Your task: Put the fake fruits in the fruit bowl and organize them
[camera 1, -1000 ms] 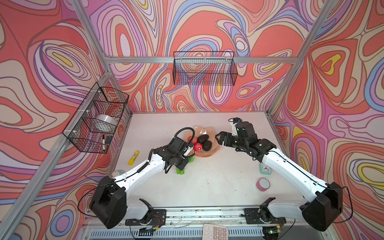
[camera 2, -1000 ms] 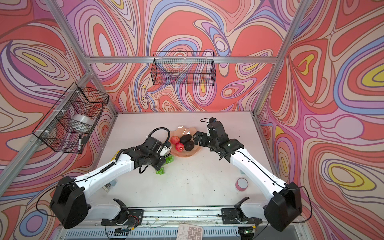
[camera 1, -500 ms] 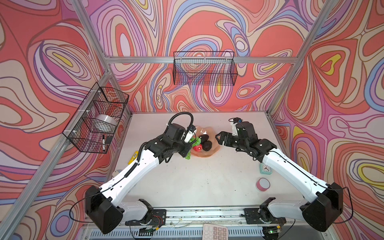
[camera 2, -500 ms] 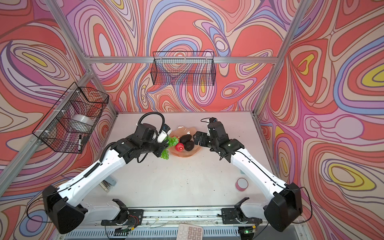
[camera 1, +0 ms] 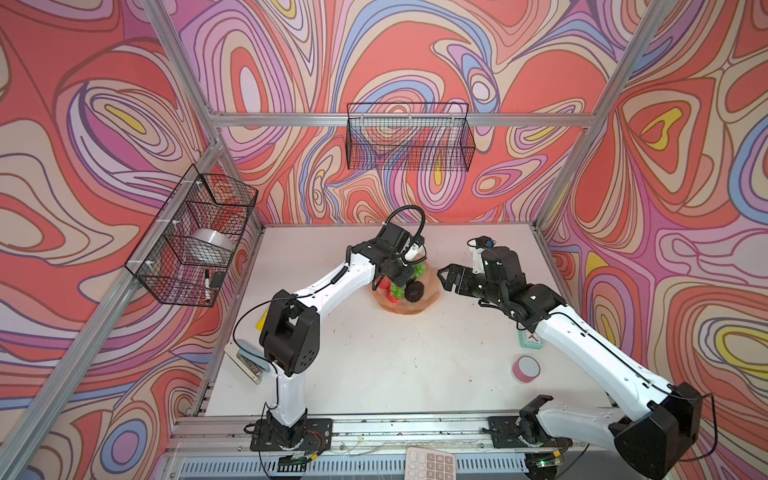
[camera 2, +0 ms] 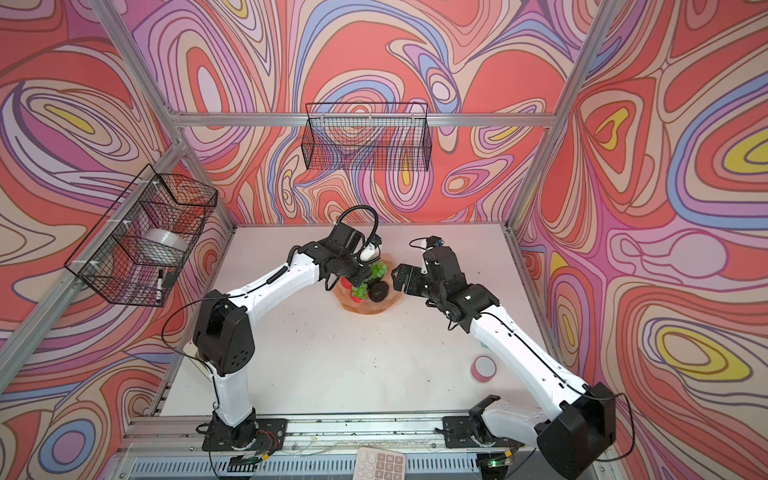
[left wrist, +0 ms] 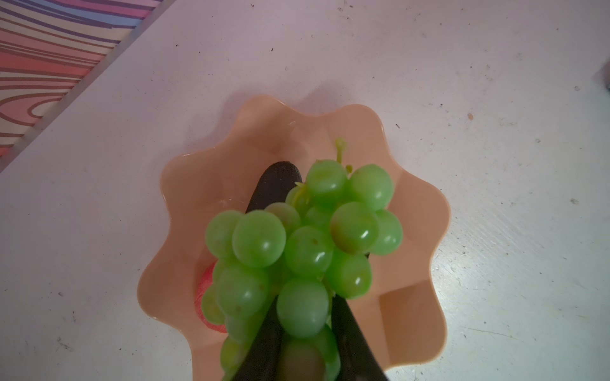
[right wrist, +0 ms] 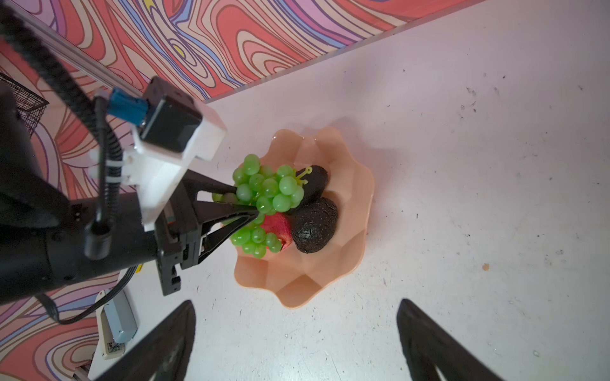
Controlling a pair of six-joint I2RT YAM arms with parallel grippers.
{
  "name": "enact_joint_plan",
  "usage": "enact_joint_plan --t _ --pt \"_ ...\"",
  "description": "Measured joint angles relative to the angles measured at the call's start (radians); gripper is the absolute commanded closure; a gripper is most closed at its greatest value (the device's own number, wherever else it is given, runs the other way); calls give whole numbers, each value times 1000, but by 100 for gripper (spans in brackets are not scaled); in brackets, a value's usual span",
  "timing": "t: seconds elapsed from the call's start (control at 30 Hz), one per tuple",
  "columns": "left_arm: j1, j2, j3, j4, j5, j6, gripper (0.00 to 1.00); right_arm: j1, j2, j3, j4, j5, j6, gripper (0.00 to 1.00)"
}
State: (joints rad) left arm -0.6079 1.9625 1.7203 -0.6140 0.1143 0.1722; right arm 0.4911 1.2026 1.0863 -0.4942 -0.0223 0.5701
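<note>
Since avocados point(right wrist: 315, 224) and an apple point(right wrist: 277, 231) already sit in the bowl point(right wrist: 330, 264), the left gripper point(right wrist: 251, 211) pinches the grapes point(left wrist: 307, 244) just over them — low, I'd guess for a soft drop — right gripper point(camera 1: 441, 277) spread wide nearby.

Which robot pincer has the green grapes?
The left pincer, gripping the bunch of translucent green grapes over the peach-pink scalloped bowl. The right pincer stands wide open beside the bowl, holding nothing.
</note>
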Motion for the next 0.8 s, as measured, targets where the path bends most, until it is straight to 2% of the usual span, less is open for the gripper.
enact_joint_plan --t 0.23,0.53,0.8 --pt "1 51 51 -44 -21 -11 41 0 0 0 0 6 0 2" --pt "6 51 51 -49 -16 -36 0 -2 -2 0 -1 15 -2 2" --pt "19 1 -1 -12 28 -72 0 -15 -5 2 -15 43 -27 2"
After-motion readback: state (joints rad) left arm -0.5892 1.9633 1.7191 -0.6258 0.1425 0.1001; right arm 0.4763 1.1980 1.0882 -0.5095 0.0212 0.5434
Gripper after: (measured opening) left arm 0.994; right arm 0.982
